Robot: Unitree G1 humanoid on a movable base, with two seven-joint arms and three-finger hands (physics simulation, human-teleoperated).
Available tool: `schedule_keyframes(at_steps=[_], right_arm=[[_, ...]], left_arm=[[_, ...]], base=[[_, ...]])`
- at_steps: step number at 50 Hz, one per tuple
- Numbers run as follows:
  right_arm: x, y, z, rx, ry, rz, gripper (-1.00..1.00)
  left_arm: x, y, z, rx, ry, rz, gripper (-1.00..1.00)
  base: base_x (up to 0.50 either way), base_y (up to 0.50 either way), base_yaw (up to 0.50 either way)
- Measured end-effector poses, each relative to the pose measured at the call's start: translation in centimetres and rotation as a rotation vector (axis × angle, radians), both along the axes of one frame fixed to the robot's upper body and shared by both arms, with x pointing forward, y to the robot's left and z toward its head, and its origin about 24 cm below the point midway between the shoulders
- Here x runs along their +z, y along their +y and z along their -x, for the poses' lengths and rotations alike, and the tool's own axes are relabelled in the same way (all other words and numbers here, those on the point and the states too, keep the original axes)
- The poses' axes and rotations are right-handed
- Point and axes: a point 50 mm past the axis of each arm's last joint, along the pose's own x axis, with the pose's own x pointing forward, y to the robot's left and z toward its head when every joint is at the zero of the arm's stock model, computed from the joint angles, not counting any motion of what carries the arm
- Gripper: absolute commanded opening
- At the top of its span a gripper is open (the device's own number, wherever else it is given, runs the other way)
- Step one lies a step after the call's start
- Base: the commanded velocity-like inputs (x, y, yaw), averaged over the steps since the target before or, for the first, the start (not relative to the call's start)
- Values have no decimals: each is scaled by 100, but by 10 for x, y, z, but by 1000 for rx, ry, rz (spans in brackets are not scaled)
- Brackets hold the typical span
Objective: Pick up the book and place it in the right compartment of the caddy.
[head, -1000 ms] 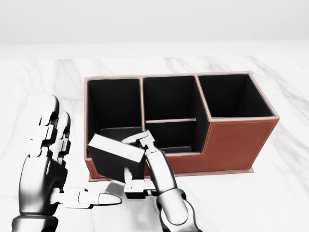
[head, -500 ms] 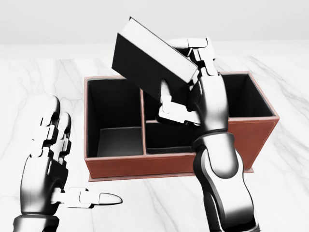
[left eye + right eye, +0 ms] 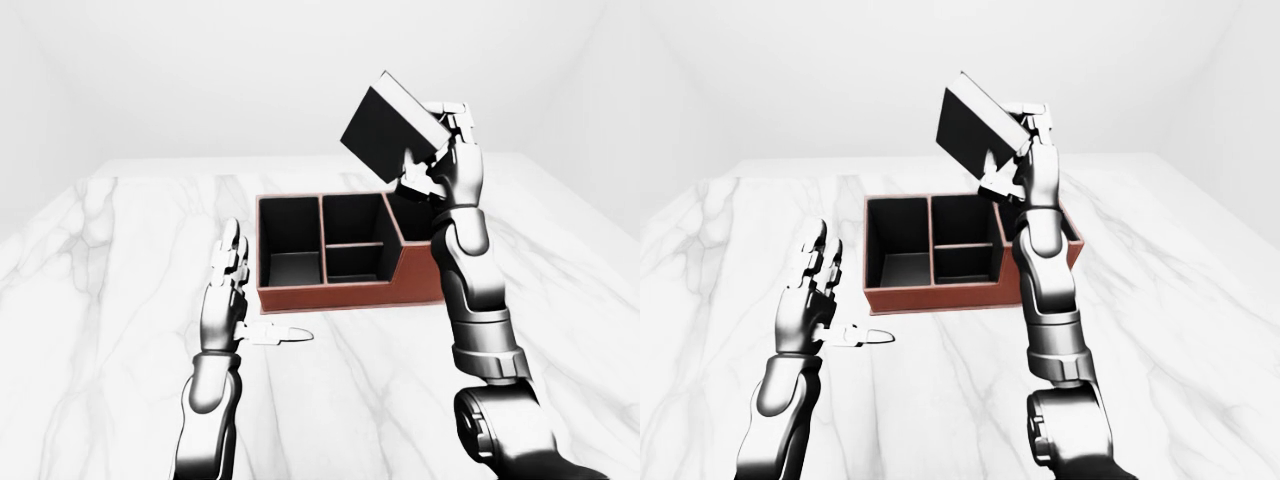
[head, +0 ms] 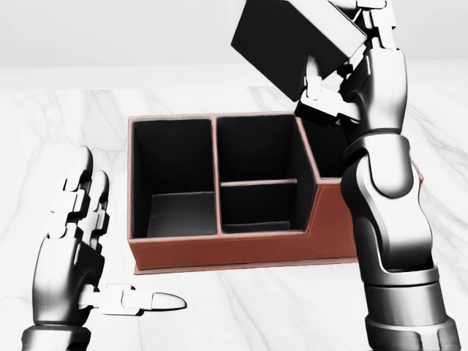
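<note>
The book (image 4: 289, 40) is black with a white page edge. My right hand (image 4: 340, 58) is shut on it and holds it tilted, high above the caddy (image 4: 219, 252), roughly over the right end. The caddy is brown leather with black lining and stands on the white marble table (image 4: 241, 314). Its right compartment (image 4: 330, 153) is the tall one, and my right forearm hides most of it in the head view. My left hand (image 4: 102, 241) is open and empty, upright on the left of the caddy, apart from it.
The caddy has a large left compartment (image 4: 175, 175) and two smaller middle compartments (image 4: 256, 150), all showing only black lining. Bare marble surrounds the caddy in the left-eye view (image 3: 120, 300). Plain white walls stand beyond the table.
My right hand has carried the book up and to the right, from over the middle compartments to high over the caddy's right end. The left hand has not moved.
</note>
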Motion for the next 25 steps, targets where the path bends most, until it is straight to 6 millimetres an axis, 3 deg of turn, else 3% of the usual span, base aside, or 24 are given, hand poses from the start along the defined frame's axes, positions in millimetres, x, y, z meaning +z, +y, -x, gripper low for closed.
schedule_keyframes(at_steps=[25], right_arm=[[-14,-32,-19,-80,116,11,-100]], left_arm=[[0,-1,0,-1,1,-2,100]], base=[[0,0,0]])
